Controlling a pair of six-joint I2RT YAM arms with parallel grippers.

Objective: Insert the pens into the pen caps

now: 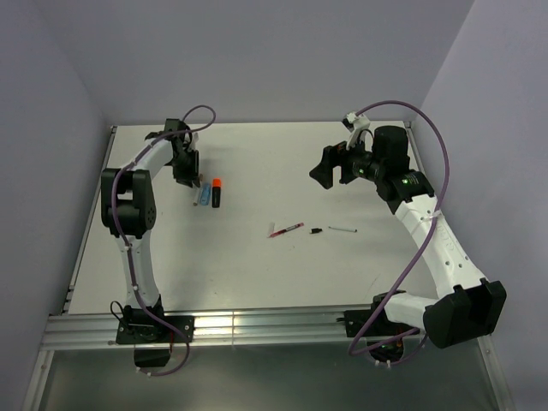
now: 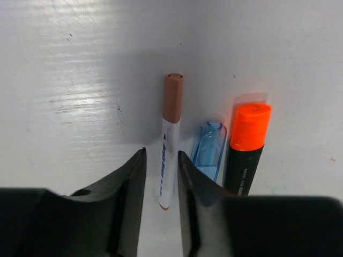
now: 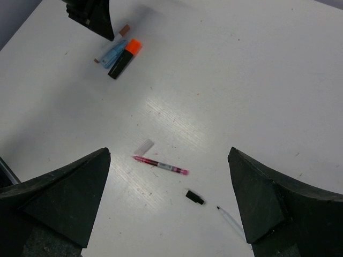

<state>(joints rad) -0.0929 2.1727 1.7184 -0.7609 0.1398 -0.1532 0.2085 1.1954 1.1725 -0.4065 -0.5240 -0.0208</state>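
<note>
Pen [image 2: 170,155] is lying beside the blue marker [image 2: 209,147], long axis running straight into the narrowly parted jaws of your left gripper [image 2: 161,160], while your right gripper [image 3: 169,154] is hanging wide open, well apart.

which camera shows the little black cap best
Right wrist: the black cap lies unobstructed between the red pen and the white pen. In top external it is a mere speck; left wrist does not show it.

A robotics lab cell is showing: plain lavender walls [image 1: 257,51] are enclosing a white table [image 1: 257,270], and an aluminium rail [image 1: 274,324] is running along the table's near edge.
</note>
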